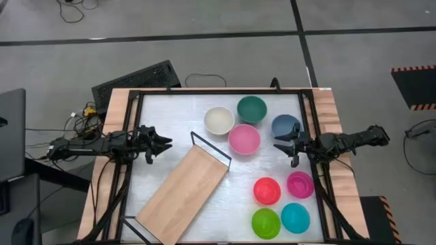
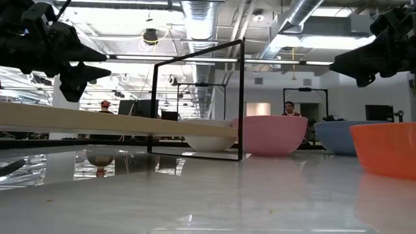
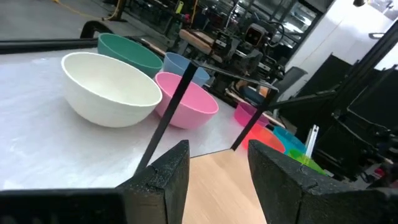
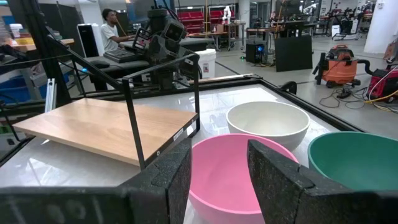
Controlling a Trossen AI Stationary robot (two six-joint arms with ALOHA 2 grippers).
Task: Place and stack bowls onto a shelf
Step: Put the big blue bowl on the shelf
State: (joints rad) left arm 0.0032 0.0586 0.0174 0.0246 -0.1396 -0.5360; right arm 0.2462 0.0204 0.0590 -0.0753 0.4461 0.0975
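Note:
The light-wood shelf (image 1: 184, 194) with its black wire frame lies slantwise on the table's left half. Beyond its far end stand the cream-white bowl (image 1: 219, 120), dark green bowl (image 1: 251, 109), navy bowl (image 1: 285, 126) and pink bowl (image 1: 244, 139), each upright on its base. The red bowl (image 1: 267, 190), magenta bowl (image 1: 300, 184), lime bowl (image 1: 266, 222) and cyan bowl (image 1: 295, 217) sit near the right front corner. My left gripper (image 1: 167, 143) hovers open, left of the shelf's far end. My right gripper (image 1: 278, 145) hovers open, just in front of the navy bowl.
A black metal frame (image 1: 218, 92) runs around the table's edges, and both arms reach in over its side rails. Bare tabletop lies between the shelf and the red bowl. In the right wrist view a person (image 4: 112, 28) sits at a desk beyond the table.

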